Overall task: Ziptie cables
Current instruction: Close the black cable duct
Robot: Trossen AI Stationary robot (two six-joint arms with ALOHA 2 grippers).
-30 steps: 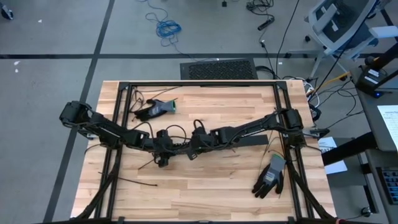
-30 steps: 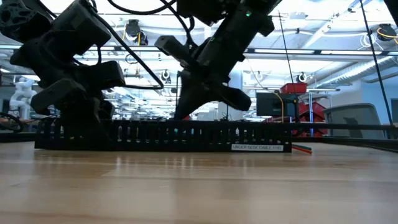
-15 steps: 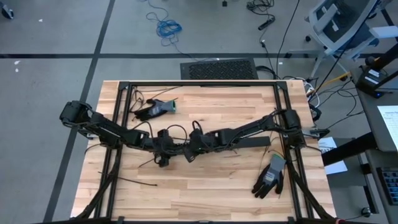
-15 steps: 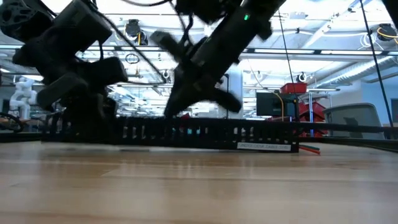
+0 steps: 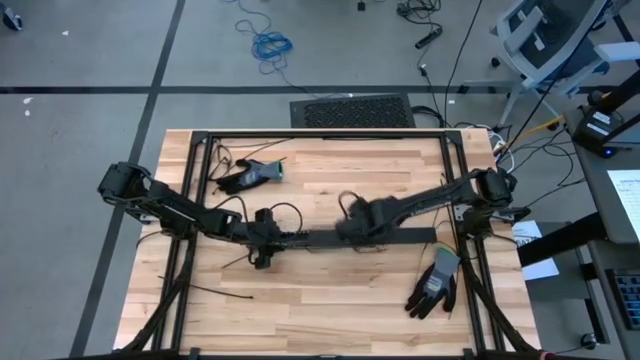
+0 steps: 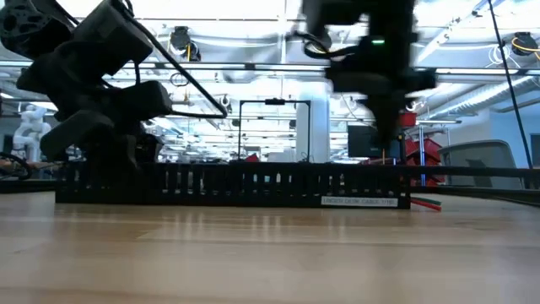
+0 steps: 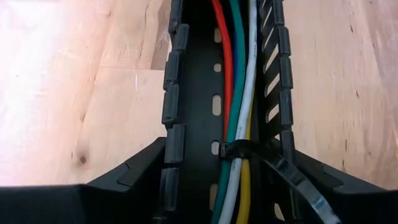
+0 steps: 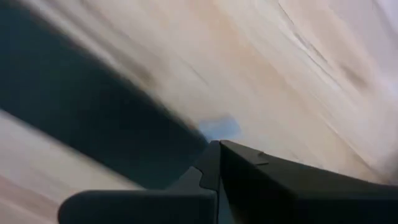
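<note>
Inside slotted black duct (image 7: pixel 193 93), ziptied cables (image 7: pixel 239 112).

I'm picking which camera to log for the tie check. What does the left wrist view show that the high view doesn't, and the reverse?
Left wrist only: a black zip tie cinched around the cables. High only: both arms, two gloves and loose black strips on the table. Both: the black slotted cable tray on the wood.

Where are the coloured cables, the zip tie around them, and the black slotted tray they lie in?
cables (image 7: pixel 244 93): left wrist view, on the white wire.
zip tie (image 7: pixel 235 150): left wrist view, on its band.
slotted tray (image 7: pixel 198 81): left wrist view, on its bare floor.
</note>
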